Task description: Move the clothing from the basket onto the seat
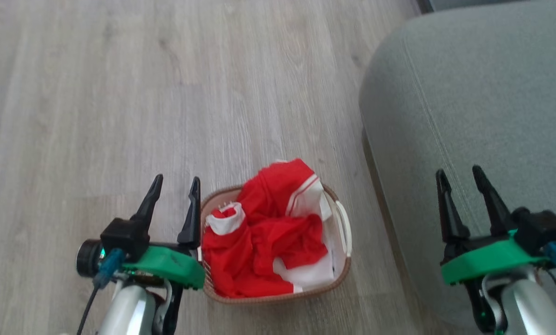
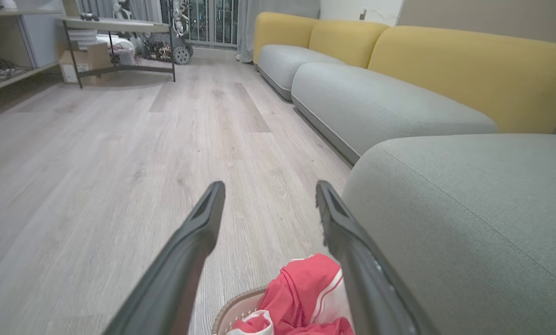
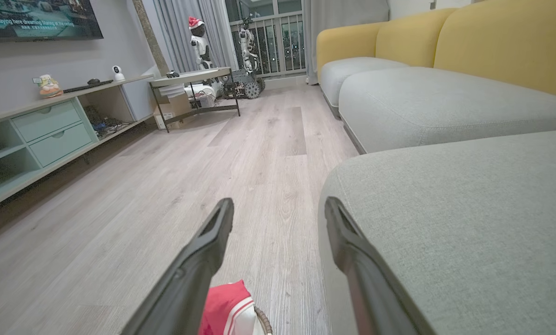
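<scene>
Red clothing with white trim point(image 1: 268, 232) lies crumpled in the small cream basket with a brown rim point(image 1: 340, 274) on the wood floor. My left gripper point(image 1: 175, 185) hangs open just left of the basket, holding nothing. My right gripper point(image 1: 459, 176) is open above the grey-green seat point(image 1: 482, 102), which stands right of the basket. In the left wrist view the clothing point(image 2: 305, 298) and basket rim point(image 2: 233, 307) sit below my open left gripper point(image 2: 268, 195), with the seat point(image 2: 468, 218) at right. The right wrist view catches the clothing point(image 3: 226, 307) under my open right gripper point(image 3: 278, 209), beside the seat point(image 3: 445, 209).
Light wood floor point(image 1: 143, 93) spreads left of and beyond the basket. More grey cushions with yellow backs point(image 2: 468, 70) run along the right. Far off stand a metal-framed table point(image 3: 194, 88) and a low shelf unit point(image 3: 50, 130) at the left wall.
</scene>
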Available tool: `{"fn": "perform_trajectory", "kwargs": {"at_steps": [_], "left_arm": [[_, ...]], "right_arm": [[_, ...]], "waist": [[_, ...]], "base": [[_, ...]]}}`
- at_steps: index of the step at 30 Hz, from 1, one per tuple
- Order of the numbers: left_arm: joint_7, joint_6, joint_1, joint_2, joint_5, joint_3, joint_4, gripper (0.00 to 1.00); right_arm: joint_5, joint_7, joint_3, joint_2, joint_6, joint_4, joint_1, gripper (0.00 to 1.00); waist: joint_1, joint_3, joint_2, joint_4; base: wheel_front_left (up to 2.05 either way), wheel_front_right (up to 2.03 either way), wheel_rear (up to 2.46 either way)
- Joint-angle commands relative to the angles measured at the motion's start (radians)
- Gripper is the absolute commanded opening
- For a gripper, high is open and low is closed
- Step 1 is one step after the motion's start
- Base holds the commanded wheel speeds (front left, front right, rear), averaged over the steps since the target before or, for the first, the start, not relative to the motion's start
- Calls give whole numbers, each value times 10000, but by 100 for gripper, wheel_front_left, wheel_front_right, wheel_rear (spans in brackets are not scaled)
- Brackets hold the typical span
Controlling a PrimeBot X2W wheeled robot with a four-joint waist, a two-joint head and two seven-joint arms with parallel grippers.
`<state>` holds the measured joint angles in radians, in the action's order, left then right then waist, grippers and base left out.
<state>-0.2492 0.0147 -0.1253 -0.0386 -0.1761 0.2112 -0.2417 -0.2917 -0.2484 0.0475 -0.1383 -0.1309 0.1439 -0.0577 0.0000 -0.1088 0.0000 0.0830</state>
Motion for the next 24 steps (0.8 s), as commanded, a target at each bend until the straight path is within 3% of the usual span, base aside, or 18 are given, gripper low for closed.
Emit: {"fn": "perform_trajectory", "kwargs": {"at_steps": [1, 13, 24], "left_arm": [[-96, 26, -522, -125, -74, -307, 208, 100], [600, 154, -1901, -244, 69, 48, -839, 100], [1396, 548, -3467, -435, 215, 525, -3023, 100]], "right_arm": [[-48, -113, 197, -178, 2, -375, -427, 100], [-240, -130, 253, -209, 2, -714, -1528, 100], [-270, -132, 239, 9, 2, -1071, -2328, 100]], "waist": [[0, -336, 0, 187], [0, -2217, 0, 834], [0, -3591, 0, 1198]], "base": [[0, 0, 0], [0, 0, 0], [0, 0, 0]]}}
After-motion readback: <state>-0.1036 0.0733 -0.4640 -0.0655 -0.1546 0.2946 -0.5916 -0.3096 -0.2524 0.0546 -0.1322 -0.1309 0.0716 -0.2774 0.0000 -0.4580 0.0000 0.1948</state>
